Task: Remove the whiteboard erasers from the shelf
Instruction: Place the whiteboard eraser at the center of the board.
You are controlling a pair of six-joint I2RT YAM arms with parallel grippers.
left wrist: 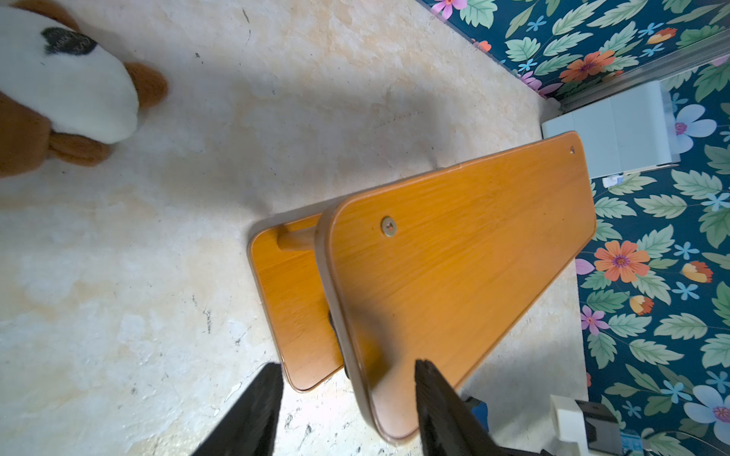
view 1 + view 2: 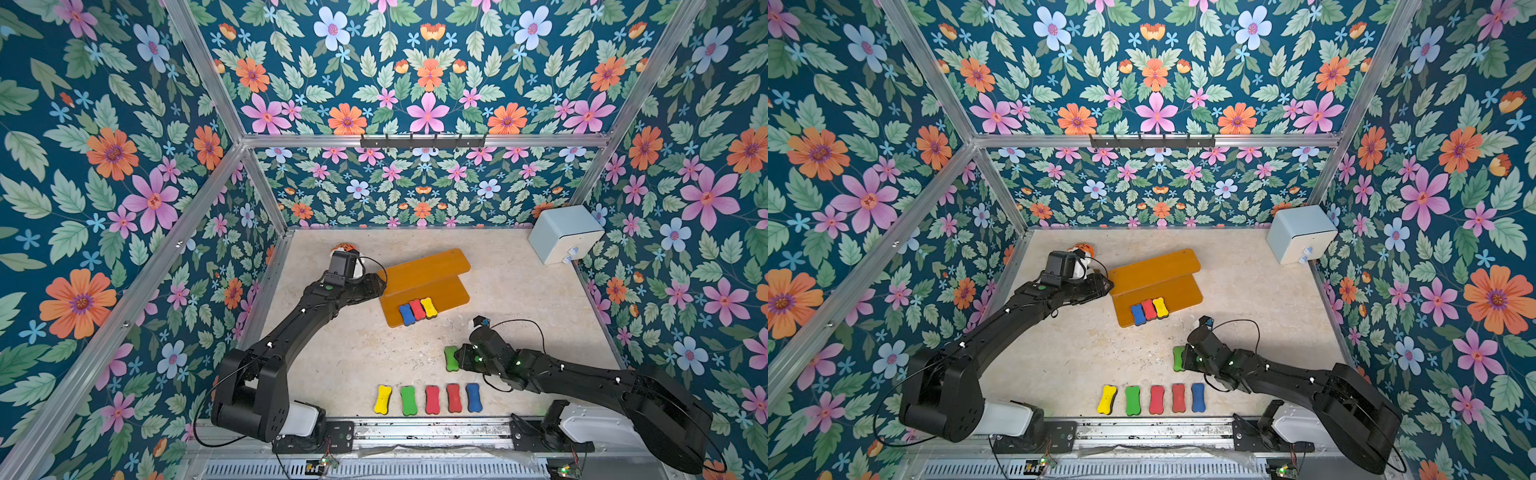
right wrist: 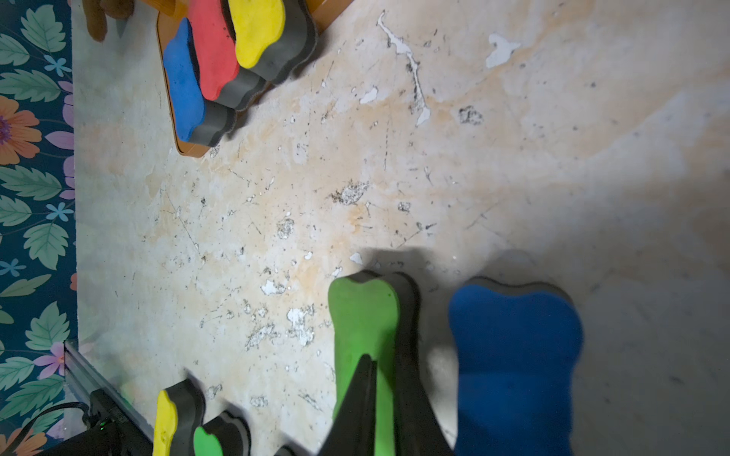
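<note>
Scuffed cream table under floral walls. Found three whiteboard erasers, blue, red and yellow, on the lower board of the shelf. Counted a row of five erasers near the front edge. Saw the right gripper over a green eraser lying flat, off the shelf; left gripper at the shelf's end, jaws spread, empty.

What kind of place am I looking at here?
Probably a robot test booth, not a home: two robot arms fixed to a front rail, a metal frame holding flowered wall panels, and a table with foam erasers lined up.
</note>
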